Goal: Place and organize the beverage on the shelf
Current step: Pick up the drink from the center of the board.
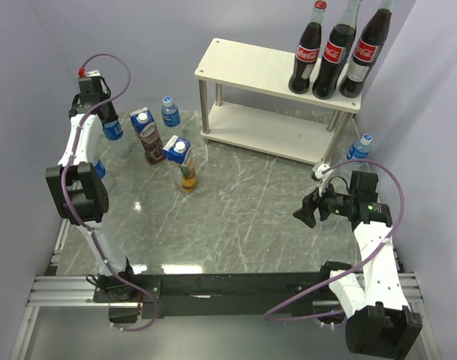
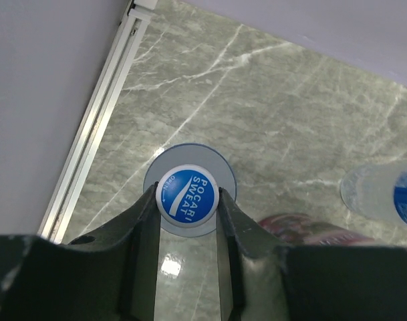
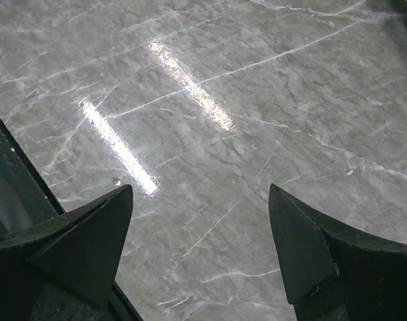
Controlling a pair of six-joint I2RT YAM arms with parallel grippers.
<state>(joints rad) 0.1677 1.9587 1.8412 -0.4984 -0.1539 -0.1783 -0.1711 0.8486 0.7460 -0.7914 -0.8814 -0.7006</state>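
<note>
Left wrist view: the left claw (image 2: 188,194) is clenched on the blue Pocari Sweat cap of a small clear water bottle (image 2: 190,226). The bottle stands at the far left of the grey marble counter (image 2: 277,114), well apart from the pale two-tier wooden shelf (image 1: 243,64). The right claw (image 3: 200,194) hangs released over bare counter. Held only by its cap, the bottle may swing or slip when lifted and knock the nearby blue-topped juice carton (image 1: 148,135).

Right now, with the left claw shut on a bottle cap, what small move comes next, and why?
Probably a short straight lift: the left claw pinches the water bottle by its cap, it stands on the table beside a juice carton, and the shelf has bare room on top at left.
</note>
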